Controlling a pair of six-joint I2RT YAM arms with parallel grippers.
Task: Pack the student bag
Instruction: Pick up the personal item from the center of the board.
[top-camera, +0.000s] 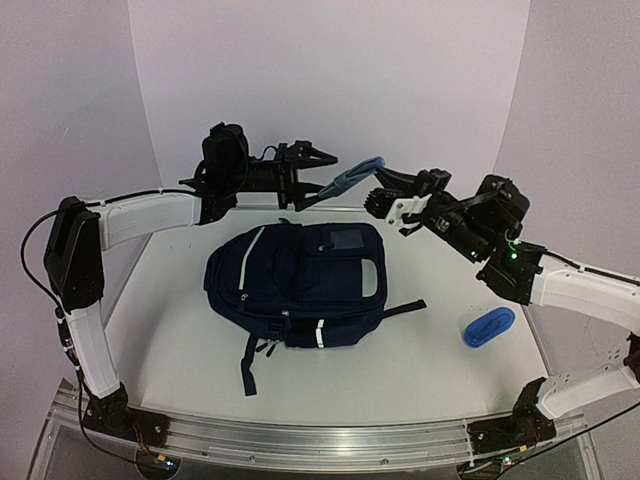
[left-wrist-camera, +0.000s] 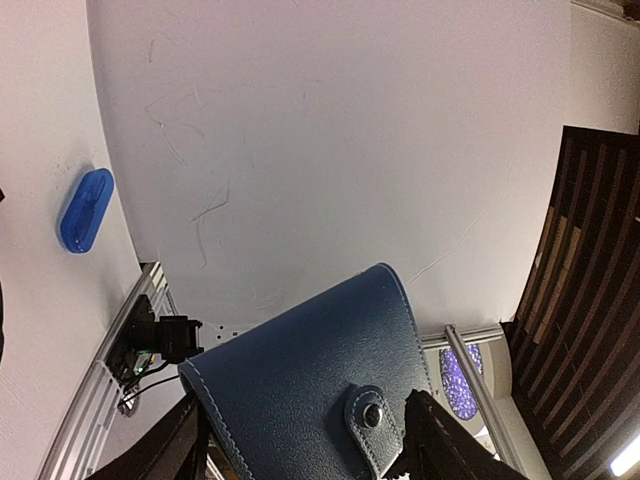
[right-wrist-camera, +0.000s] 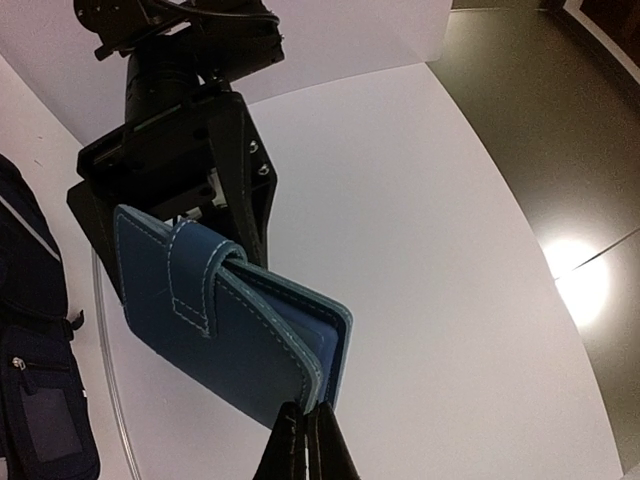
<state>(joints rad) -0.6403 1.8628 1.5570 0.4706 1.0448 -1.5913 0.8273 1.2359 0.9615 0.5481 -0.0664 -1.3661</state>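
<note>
The student bag (top-camera: 300, 285), navy with thin white stripes, lies flat in the middle of the table; its edge shows at the left of the right wrist view (right-wrist-camera: 30, 330). Above its far side a blue wallet (top-camera: 355, 175) with a snap strap hangs in the air between both arms. My left gripper (top-camera: 315, 178) is open wide at one end of the wallet (left-wrist-camera: 300, 370). My right gripper (right-wrist-camera: 305, 430) is shut on the wallet's (right-wrist-camera: 220, 320) cover at the opposite corner.
A small blue oval case (top-camera: 489, 326) lies on the table to the right of the bag, near the right arm; it also shows in the left wrist view (left-wrist-camera: 85, 208). White walls close in the back and sides.
</note>
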